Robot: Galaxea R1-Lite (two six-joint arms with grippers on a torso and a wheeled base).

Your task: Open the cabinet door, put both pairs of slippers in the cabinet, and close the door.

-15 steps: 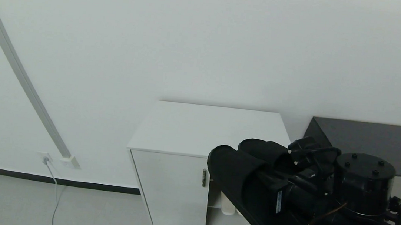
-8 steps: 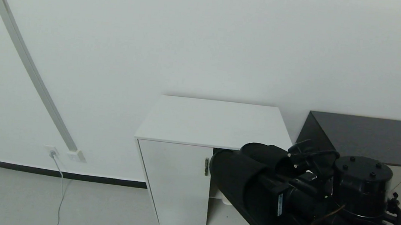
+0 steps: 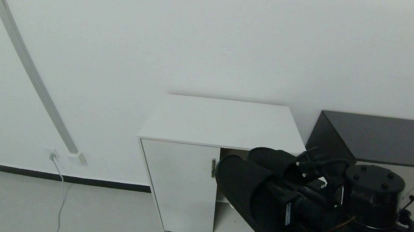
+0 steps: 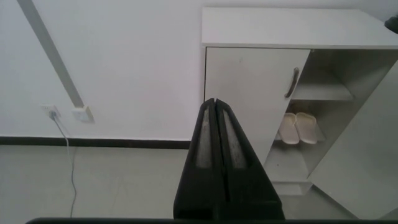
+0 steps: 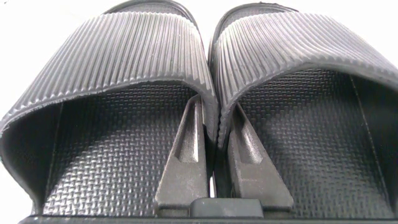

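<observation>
- holding the black slippers [image 3: 258,179] in the air before the white cabinet [image 3: 225,122], the right gripper [image 5: 217,155] has one finger inside each shoe. its jaws are clamped on the two inner side walls pressed together. this single pinch probably serves to carry both shoes as one unit.
- black slippers, attitude: side by side, ribbed uppers on top, soles tilted. the long axis runs from the wrist toward the cabinet, with toe ends leading at the open half and heels back at the gripper. this pose looks suited to a toe-first slide onto a shelf.
- white cabinet: the right-hand door [image 4: 373,162] is swung open. the left-hand door [image 3: 180,186] is closed, with a handle [image 3: 212,168] at its inner edge.
- beige slippers [image 4: 300,127]: one pair, side by side inside the open half, beneath the upper shelf board [image 4: 323,93]. which way their toes point cannot be told.
- left gripper [image 4: 216,143]: jaws together, holding nothing. it sits back from the cabinet and faces the closed door, and looks parked clear of the other arm's path.
- task stage, as judged: door open and one pair stored. the black pair is not yet placed and the door is not yet closed.
- risk: the door edge and the shelf board lie close to the entry line.
</observation>
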